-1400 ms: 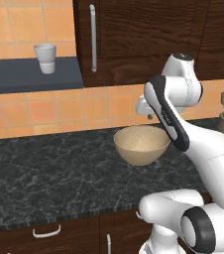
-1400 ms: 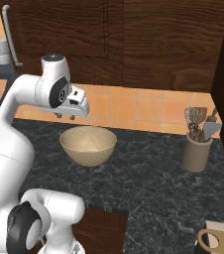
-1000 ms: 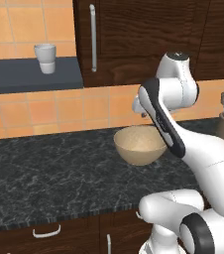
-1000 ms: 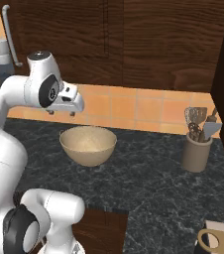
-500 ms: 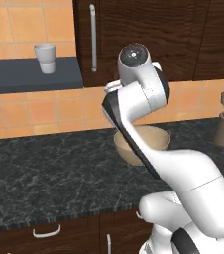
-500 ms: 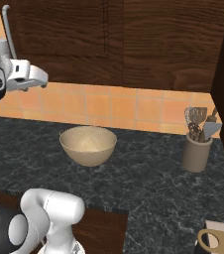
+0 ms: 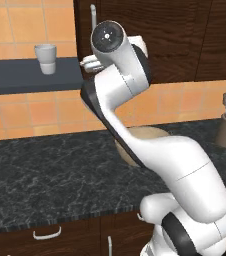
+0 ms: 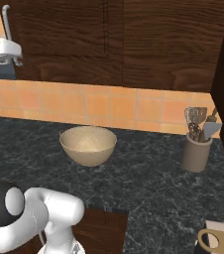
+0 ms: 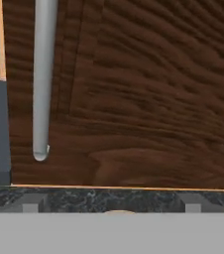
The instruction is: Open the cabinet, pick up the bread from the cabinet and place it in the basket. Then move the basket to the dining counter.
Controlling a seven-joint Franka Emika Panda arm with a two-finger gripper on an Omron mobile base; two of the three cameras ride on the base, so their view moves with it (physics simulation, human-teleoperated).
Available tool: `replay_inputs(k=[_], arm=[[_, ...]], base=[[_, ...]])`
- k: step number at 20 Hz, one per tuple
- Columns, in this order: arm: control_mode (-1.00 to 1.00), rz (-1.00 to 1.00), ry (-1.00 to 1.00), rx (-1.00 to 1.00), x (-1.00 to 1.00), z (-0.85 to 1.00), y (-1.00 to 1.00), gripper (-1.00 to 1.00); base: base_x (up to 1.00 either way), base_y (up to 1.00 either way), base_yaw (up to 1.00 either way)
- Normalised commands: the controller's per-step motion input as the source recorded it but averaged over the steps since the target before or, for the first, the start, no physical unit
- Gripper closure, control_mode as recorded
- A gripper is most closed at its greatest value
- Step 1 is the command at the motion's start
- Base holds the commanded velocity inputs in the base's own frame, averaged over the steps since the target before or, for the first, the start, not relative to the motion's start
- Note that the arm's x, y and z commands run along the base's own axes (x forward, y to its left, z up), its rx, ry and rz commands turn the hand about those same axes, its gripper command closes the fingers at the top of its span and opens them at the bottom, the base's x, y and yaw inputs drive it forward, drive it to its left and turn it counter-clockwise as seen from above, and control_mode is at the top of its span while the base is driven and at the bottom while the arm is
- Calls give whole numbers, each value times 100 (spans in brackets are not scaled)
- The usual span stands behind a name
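Observation:
The cabinet (image 9: 148, 99) is a dark brown wood-grain wall cabinet and its door is closed. Its long silver bar handle (image 9: 41, 79) runs down the left of the hand view. My gripper (image 9: 111, 206) is open, jaws wide apart and holding nothing; it faces the door just right of the handle's lower end. In the left base view the gripper (image 7: 89, 62) sits beside the handle (image 7: 92, 11). The tan basket (image 8: 88, 145) stands on the black granite counter, and my arm partly covers the basket (image 7: 152, 134) in the left base view. The bread and the dining counter are out of view.
A white cup (image 7: 46, 51) stands on a dark shelf (image 7: 30, 75) left of the cabinet. A utensil holder (image 8: 197, 151) with kitchen tools sits at the right end of the black counter (image 8: 148, 173). Drawers with small handles (image 7: 47, 233) lie below.
The arm has swung up and to the left, from above the basket to the cabinet's handle. The gripper has stayed open. The basket has not moved.

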Motion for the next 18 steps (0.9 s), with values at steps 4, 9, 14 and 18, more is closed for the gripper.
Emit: replay_inputs(k=[4, 9, 14, 18], arm=[[-100, 0, 13, 0, 23, 16, 5, -100], [-100, -1, 0, 0, 17, 0, 51, -100], [-100, 0, -2, 0, 50, 0, 11, -100], [-100, 0, -2, 0, 53, 0, 5, -100]], base=[[0, 0, 0], [0, 0, 0], [0, 0, 0], [0, 0, 0]])
